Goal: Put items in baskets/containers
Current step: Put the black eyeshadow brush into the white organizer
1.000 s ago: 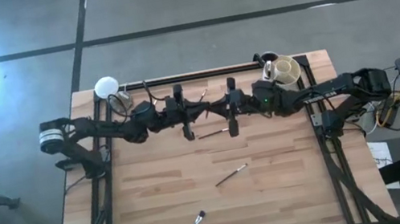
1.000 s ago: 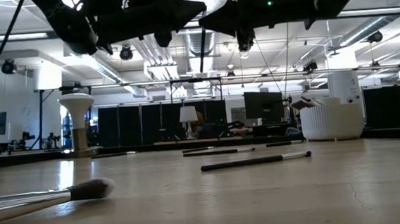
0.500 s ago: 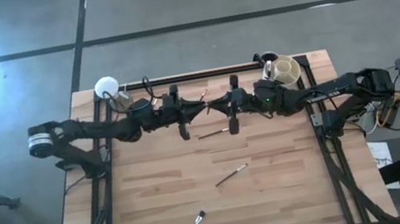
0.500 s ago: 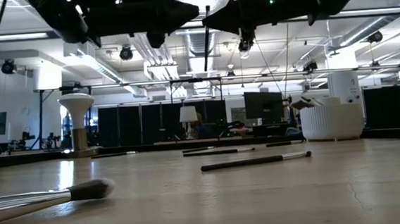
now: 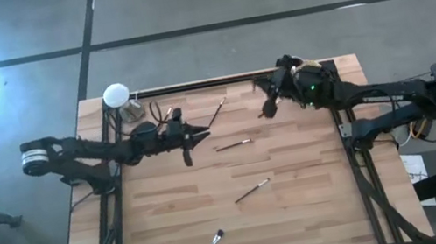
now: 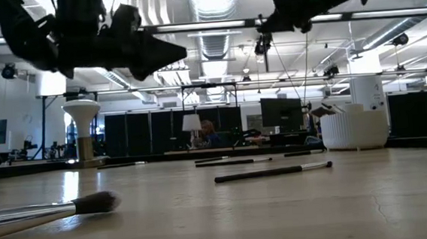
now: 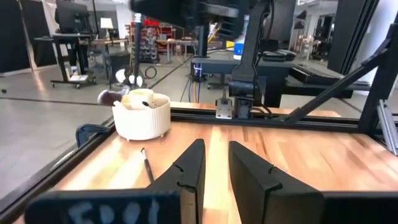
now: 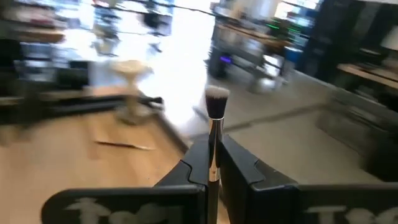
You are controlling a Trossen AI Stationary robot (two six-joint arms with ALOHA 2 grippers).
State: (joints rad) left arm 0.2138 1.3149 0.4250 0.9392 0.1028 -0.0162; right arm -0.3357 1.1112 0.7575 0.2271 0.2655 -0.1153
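Both arms had drawn apart; right gripper, clenched on 1 dark-handled brush, hung just beside the round cream-white cup; left gripper released, empty, well apart.

brushes: scattered flat on table | cup: upright, far corner

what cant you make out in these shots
- High view: the cup is mostly covered by the right arm, so its contents are hidden.
- Right wrist view: the table and stand behind the held brush are smeared by motion.
- Low view: the front brush is cut off by the left edge.
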